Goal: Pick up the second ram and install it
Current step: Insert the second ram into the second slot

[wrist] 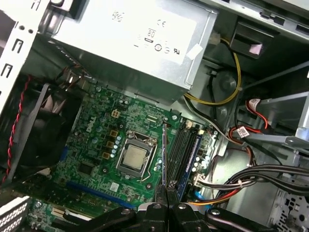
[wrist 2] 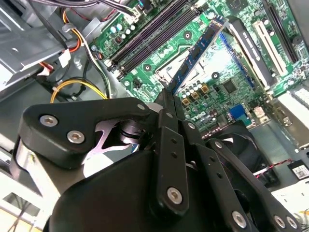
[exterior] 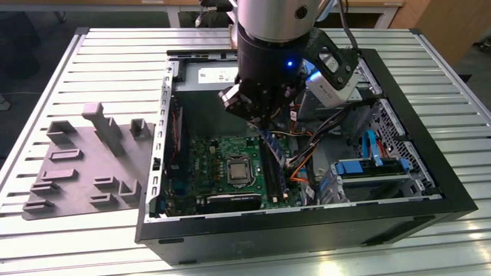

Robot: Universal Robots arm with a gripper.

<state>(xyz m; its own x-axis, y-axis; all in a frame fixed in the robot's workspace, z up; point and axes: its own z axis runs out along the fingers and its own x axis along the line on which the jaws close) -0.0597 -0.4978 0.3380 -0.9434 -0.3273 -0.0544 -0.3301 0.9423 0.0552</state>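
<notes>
Cable bundle [wrist: 251, 171] close beside gripper [wrist: 165, 193]

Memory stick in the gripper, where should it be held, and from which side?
Probably across its thin thickness, jaws on the two flat faces, coming from above. The memory stick is a flat, narrow board, and the gripper pinches it that way over the motherboard, far edge free.

One held ram [wrist 2: 198, 52], one computer case [exterior: 429, 172], one grey tray [exterior: 77, 172].

Even overhead light. Glare streaks the surface [exterior: 330, 263] well clear of the end effector [exterior: 259, 123]; the case interior [exterior: 337, 150] beneath it lies shadowed. Glare whitens the processor socket [wrist 2: 218, 64] behind the gripped second ram [wrist 2: 195, 50].
</notes>
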